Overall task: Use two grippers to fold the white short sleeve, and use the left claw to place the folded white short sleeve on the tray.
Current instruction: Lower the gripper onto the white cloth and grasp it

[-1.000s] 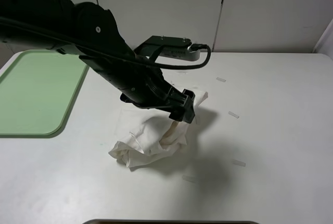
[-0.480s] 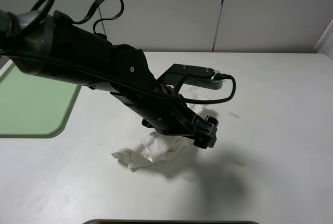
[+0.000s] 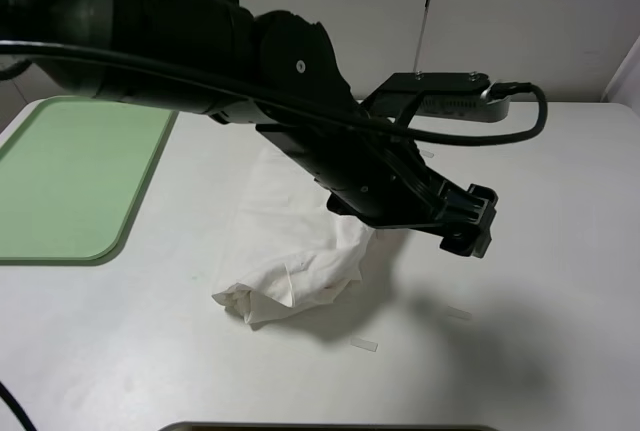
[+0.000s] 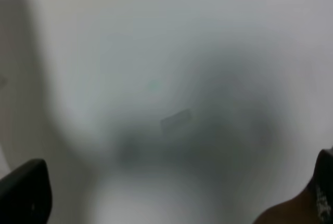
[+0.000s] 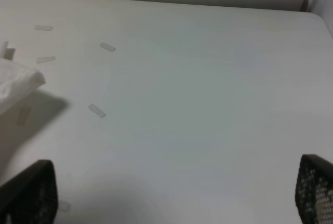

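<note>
Over crumpled shirt [image 3: 300, 261], left arm [image 3: 300, 101]

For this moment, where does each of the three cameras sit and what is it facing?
Exterior high: mounted high, facing down at the table, shirt and tray; the left arm reaches across.
Left wrist: on the left arm, blurred, close over the table; dark finger at the edge.
Right wrist: well above the table, facing the far wall; finger and shirt edge visible.
Shared: shirt and tape strips in exterior and right wrist views.
</note>
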